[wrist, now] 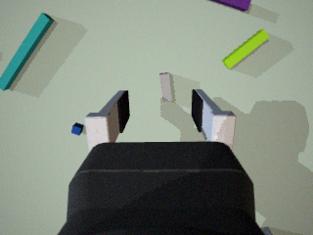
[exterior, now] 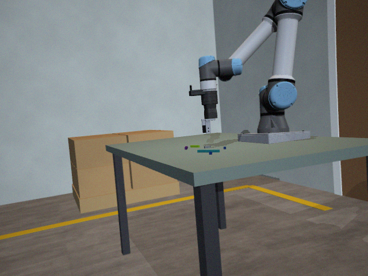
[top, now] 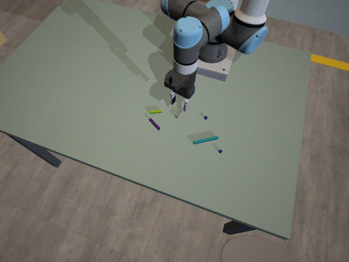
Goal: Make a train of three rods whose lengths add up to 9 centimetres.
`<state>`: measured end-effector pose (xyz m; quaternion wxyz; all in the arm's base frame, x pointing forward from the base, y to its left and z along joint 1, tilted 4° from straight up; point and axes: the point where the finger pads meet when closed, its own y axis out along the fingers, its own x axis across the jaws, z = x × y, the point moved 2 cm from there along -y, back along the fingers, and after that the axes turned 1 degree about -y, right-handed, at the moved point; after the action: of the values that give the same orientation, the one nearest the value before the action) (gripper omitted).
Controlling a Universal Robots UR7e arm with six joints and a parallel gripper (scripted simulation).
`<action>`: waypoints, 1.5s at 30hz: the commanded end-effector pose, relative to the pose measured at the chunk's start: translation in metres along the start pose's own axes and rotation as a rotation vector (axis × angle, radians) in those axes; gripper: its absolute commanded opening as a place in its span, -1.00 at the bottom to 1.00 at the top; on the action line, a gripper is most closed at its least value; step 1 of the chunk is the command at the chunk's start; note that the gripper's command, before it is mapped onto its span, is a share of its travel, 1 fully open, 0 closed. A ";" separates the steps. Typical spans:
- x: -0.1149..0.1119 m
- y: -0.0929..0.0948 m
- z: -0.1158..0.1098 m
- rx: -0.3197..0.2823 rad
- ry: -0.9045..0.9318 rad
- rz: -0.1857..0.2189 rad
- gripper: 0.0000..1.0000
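Hand: hovering above the worktop (top: 112, 158) (exterior: 166, 154) (wrist: 161, 20), its fingers standing spread (top: 179, 102) (exterior: 206, 126) (wrist: 160, 112)
Grey rod (top: 177, 114) (exterior: 207, 146) (wrist: 166, 87): lying below the hand, between the finger lines in the wrist view, untouched
Lime rod (top: 155, 112) (exterior: 195, 146) (wrist: 245, 49), purple rod (top: 154, 124) (exterior: 186, 147) (wrist: 235, 3): resting beyond one finger
Turquoise rod (top: 205, 140) (exterior: 208, 150) (wrist: 25, 51): lying off the other side
Blue rods (top: 205, 117) (top: 220, 151) (exterior: 224, 148) (exterior: 210, 153) (wrist: 76, 128): sitting apart

It looks like a workshop: big brown boxes (exterior: 100, 166) and yellow floor tape (exterior: 160, 203) lie beyond the counter (top: 112, 141) (exterior: 166, 160) under the hand (top: 179, 105) (exterior: 206, 131) (wrist: 160, 111).
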<state>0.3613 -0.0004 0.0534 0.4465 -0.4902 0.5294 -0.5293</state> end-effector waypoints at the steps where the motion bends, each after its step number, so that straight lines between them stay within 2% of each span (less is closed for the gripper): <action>1: 0.003 0.001 -0.001 0.001 -0.080 -0.001 1.00; 15: 0.004 0.001 -0.001 0.001 -0.106 -0.001 1.00; 16: 0.004 0.001 -0.001 0.001 -0.106 -0.001 0.07; 45: 0.004 0.001 -0.001 0.001 -0.105 -0.001 0.07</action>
<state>0.3609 -0.0034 0.0529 0.4741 -0.5177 0.5046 -0.5026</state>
